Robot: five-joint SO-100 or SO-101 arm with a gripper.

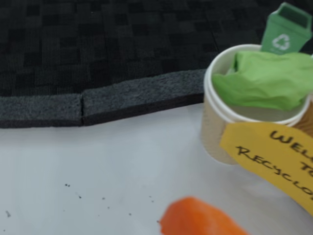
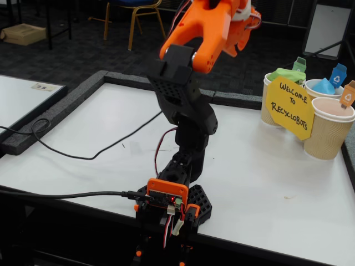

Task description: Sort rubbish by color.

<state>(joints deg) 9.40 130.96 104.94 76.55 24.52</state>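
The green lump [image 1: 266, 81] is crumpled, matte paper with soft folds. In the wrist view it sits inside a white-rimmed paper cup [image 1: 215, 132] at the right, filling the mouth and rising above the rim. A green bin-shaped tag [image 1: 283, 29] with a white recycling mark stands at the far side of that cup. In the fixed view the same lump [image 2: 285, 75] tops the leftmost cup at the far right of the table.

The blue lump [image 2: 323, 87] lies in the middle cup [image 2: 312, 84] of the row, just beside a blue tag [image 2: 337, 75]. The nearest cup [image 2: 328, 130] is ribbed tan card with an orange tag [image 2: 348, 94]; its contents cannot be made out.

A yellow hand-lettered sign [image 2: 289, 106] leans across the cup fronts and hides part of them.

A smooth orange shape [image 1: 200, 218] enters the wrist view at the bottom edge; it is the tip of a gripper finger.

The gripper [image 2: 236, 22] is raised at the top of the fixed view; whether its jaws are open or closed cannot be told.

The table [image 2: 100, 138] is smooth white, bordered by a dark foam strip [image 1: 98, 100]. A black cable [image 2: 83, 155] crosses the left part.
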